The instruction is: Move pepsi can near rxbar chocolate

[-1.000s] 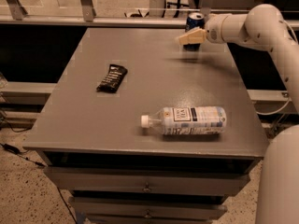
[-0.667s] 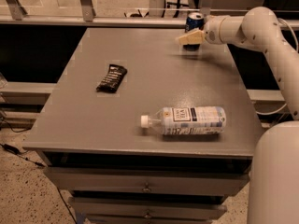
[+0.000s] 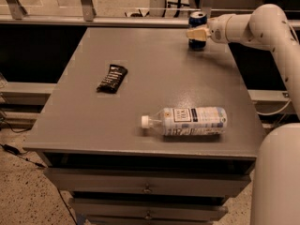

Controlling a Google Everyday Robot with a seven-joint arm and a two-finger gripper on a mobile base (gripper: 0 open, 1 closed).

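The pepsi can (image 3: pixel 198 42) stands upright at the far right of the grey table (image 3: pixel 159 74), dark blue with a silver top. My gripper (image 3: pixel 197 33) reaches in from the right on the white arm (image 3: pixel 262 25) and sits right at the can, crossing its front at mid height. The rxbar chocolate (image 3: pixel 112 78) lies flat in its black wrapper on the left middle of the table, far from the can and the gripper.
A clear plastic bottle (image 3: pixel 187 121) with a white cap lies on its side near the table's front right. A railing (image 3: pixel 93 20) runs behind the table. Drawers (image 3: pixel 147 187) sit below the front edge. The robot's white body (image 3: pixel 276 172) is at the lower right.
The gripper has moved in from just in front of the can to right against it. The can has shifted slightly right; the bar and bottle have not moved.
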